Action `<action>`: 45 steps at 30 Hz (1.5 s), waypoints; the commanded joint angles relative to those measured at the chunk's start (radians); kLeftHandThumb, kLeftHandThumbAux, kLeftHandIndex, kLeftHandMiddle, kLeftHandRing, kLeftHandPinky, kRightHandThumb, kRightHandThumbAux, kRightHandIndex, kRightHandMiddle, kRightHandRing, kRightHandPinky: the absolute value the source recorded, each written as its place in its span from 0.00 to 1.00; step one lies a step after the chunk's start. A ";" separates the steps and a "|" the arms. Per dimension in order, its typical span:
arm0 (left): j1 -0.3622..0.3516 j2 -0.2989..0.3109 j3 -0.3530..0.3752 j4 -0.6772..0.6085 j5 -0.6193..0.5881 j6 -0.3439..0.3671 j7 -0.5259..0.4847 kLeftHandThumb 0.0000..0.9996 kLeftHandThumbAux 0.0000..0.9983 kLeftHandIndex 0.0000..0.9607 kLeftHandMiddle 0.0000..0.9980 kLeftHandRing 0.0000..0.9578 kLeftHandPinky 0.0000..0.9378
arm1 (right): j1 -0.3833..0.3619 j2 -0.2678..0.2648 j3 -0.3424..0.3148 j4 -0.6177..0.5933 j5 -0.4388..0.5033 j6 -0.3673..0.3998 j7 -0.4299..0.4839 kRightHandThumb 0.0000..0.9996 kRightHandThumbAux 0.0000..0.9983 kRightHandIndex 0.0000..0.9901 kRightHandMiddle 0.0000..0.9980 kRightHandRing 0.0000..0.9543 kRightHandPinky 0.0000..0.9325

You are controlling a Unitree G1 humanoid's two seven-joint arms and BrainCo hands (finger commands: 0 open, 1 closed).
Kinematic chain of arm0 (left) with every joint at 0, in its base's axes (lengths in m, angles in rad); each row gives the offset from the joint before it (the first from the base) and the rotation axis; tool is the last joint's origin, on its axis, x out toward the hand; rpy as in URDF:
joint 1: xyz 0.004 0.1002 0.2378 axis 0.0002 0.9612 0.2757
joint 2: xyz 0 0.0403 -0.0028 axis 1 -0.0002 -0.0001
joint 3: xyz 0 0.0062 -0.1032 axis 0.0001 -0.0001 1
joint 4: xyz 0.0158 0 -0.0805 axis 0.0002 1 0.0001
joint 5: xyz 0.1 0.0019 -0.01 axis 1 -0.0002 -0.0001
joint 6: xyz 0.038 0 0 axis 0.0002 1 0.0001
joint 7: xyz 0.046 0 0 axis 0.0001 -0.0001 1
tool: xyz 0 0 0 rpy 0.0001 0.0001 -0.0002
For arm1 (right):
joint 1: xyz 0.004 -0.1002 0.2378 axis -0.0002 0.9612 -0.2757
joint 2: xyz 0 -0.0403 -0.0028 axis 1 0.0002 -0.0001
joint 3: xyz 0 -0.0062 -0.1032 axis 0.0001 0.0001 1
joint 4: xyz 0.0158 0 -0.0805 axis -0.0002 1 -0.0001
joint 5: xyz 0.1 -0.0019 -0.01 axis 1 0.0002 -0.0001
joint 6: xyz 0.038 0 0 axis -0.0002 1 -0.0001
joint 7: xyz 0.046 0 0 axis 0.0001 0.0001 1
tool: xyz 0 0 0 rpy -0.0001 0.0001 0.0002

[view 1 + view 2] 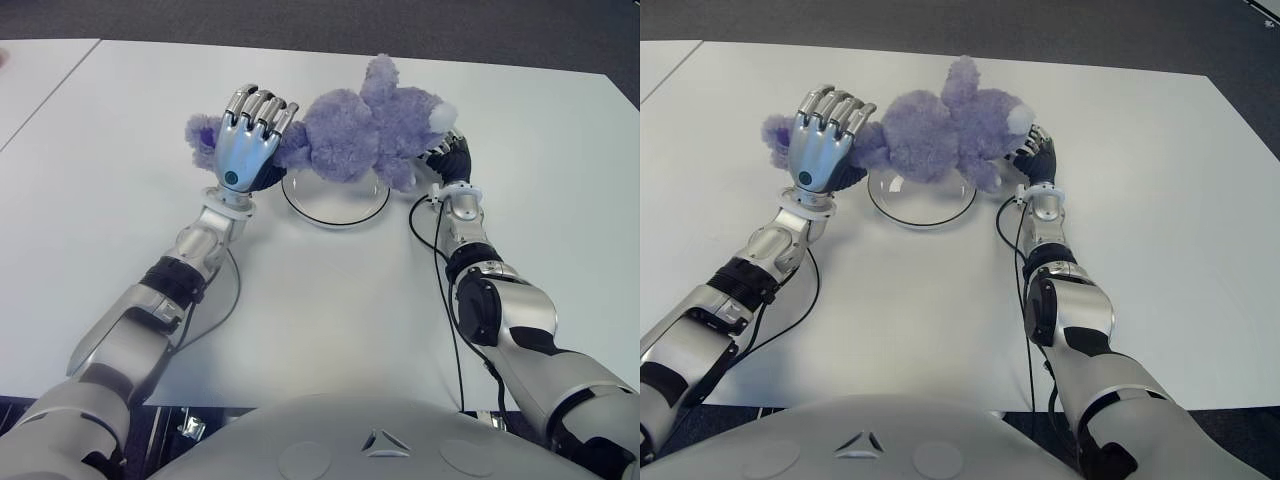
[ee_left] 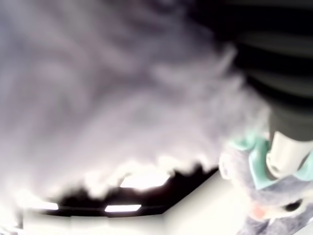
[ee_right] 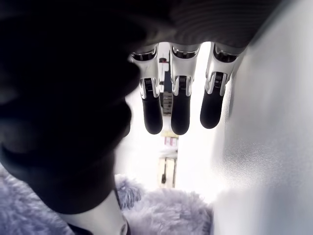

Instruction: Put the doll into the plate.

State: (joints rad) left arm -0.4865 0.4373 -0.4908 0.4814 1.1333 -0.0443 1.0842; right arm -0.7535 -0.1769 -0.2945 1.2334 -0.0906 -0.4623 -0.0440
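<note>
The doll [image 1: 365, 125] is covered in fluffy purple plush. The plate [image 1: 335, 204] appears clear and glossy. The table [image 1: 330, 320] is smooth, matt white. Both hands are finished in polished metal and black.

The doll [image 1: 360, 130] hides the plate's [image 1: 335, 212] far rim.

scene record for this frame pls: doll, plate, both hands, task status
doll: purple plush doll, held up across the far rim of the plate, not lying in it
plate: clear round plate on white table, nothing in it
left robot hand: fingers partly curled, holding the doll near its left end
right robot hand: at the doll's right end, grip unclear
status: doll not yet placed
</note>
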 commanded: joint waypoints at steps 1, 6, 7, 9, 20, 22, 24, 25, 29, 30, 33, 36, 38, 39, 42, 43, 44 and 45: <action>0.004 0.015 -0.016 0.023 -0.007 -0.050 0.012 0.09 0.55 0.23 0.31 0.27 0.11 | 0.201 0.077 -0.004 0.136 0.007 0.130 0.004 0.25 0.94 0.25 0.22 0.23 0.27; -0.003 0.025 -0.016 0.031 -0.012 -0.090 0.004 0.07 0.53 0.16 0.25 0.21 0.04 | 0.200 0.078 -0.002 0.135 0.005 0.128 0.002 0.29 0.94 0.25 0.23 0.24 0.28; -0.004 0.026 -0.015 0.032 -0.013 -0.096 0.003 0.06 0.52 0.15 0.24 0.20 0.03 | 0.200 0.078 -0.002 0.135 0.005 0.128 0.002 0.30 0.94 0.25 0.23 0.24 0.28; -0.008 0.030 -0.015 0.038 -0.014 -0.115 0.010 0.05 0.52 0.13 0.22 0.18 0.02 | 0.200 0.079 -0.004 0.135 0.007 0.129 0.003 0.31 0.95 0.25 0.23 0.24 0.29; -0.027 0.034 -0.012 0.070 -0.011 -0.179 0.054 0.00 0.41 0.01 0.11 0.09 0.00 | 0.201 0.080 -0.002 0.135 0.005 0.125 -0.003 0.34 0.96 0.23 0.22 0.23 0.26; -0.031 0.036 -0.011 0.079 -0.012 -0.192 0.062 0.00 0.39 0.00 0.09 0.07 0.00 | 0.201 0.080 0.000 0.135 0.002 0.126 -0.005 0.34 0.96 0.22 0.22 0.23 0.26; -0.035 0.039 -0.009 0.084 -0.014 -0.202 0.067 0.00 0.38 0.00 0.07 0.05 0.00 | 0.201 0.080 0.002 0.135 0.001 0.127 -0.005 0.35 0.96 0.22 0.22 0.23 0.26; -0.036 0.040 -0.007 0.083 -0.014 -0.206 0.070 0.00 0.37 0.00 0.06 0.04 0.00 | 0.201 0.080 0.001 0.135 0.001 0.128 -0.004 0.36 0.96 0.21 0.22 0.23 0.27; -0.040 0.042 -0.003 0.085 -0.012 -0.213 0.080 0.00 0.35 0.00 0.03 0.02 0.00 | 0.200 0.080 0.000 0.136 0.003 0.130 -0.002 0.37 0.97 0.21 0.22 0.23 0.27; -0.041 0.042 -0.002 0.089 -0.011 -0.214 0.084 0.00 0.35 0.00 0.02 0.01 0.00 | 0.200 0.081 0.000 0.136 0.003 0.130 -0.002 0.37 0.97 0.21 0.22 0.23 0.27; -0.047 0.040 -0.001 0.100 -0.008 -0.215 0.112 0.00 0.34 0.00 0.01 0.00 0.00 | 0.199 0.081 0.001 0.136 0.002 0.132 -0.004 0.38 0.97 0.21 0.22 0.23 0.27; -0.054 0.038 0.000 0.112 -0.005 -0.216 0.140 0.00 0.33 0.00 0.00 0.00 0.00 | 0.200 0.081 0.003 0.136 0.000 0.133 -0.006 0.40 0.97 0.20 0.22 0.23 0.26; -0.060 0.038 -0.002 0.124 -0.003 -0.216 0.154 0.00 0.32 0.00 0.00 0.00 0.00 | 0.199 0.081 0.004 0.136 -0.001 0.134 -0.007 0.40 0.97 0.20 0.22 0.23 0.26; -0.063 0.038 -0.003 0.128 -0.002 -0.216 0.158 0.00 0.32 0.00 0.00 0.00 0.00 | 0.199 0.081 0.005 0.136 -0.002 0.134 -0.007 0.41 0.96 0.19 0.22 0.23 0.26; -0.070 0.039 -0.007 0.141 -0.002 -0.216 0.168 0.00 0.32 0.00 0.00 0.00 0.00 | 0.199 0.081 0.007 0.136 -0.004 0.135 -0.008 0.41 0.96 0.19 0.22 0.23 0.26; -0.075 0.041 -0.007 0.148 -0.004 -0.220 0.168 0.00 0.31 0.00 0.00 0.00 0.00 | 0.199 0.081 0.009 0.137 -0.006 0.136 -0.009 0.41 0.96 0.19 0.22 0.23 0.26; -0.079 0.044 -0.007 0.153 -0.011 -0.230 0.162 0.00 0.31 0.00 0.00 0.00 0.00 | 0.199 0.080 0.011 0.137 -0.008 0.138 -0.010 0.41 0.96 0.18 0.22 0.23 0.26; -0.082 0.046 -0.007 0.157 -0.015 -0.237 0.157 0.00 0.31 0.00 0.00 0.00 0.00 | 0.199 0.080 0.012 0.137 -0.010 0.138 -0.011 0.41 0.95 0.18 0.22 0.22 0.25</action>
State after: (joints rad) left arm -0.5469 0.4688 -0.4888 0.5979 1.1281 -0.2561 1.2273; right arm -0.7535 -0.1765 -0.2909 1.2334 -0.0924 -0.4619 -0.0486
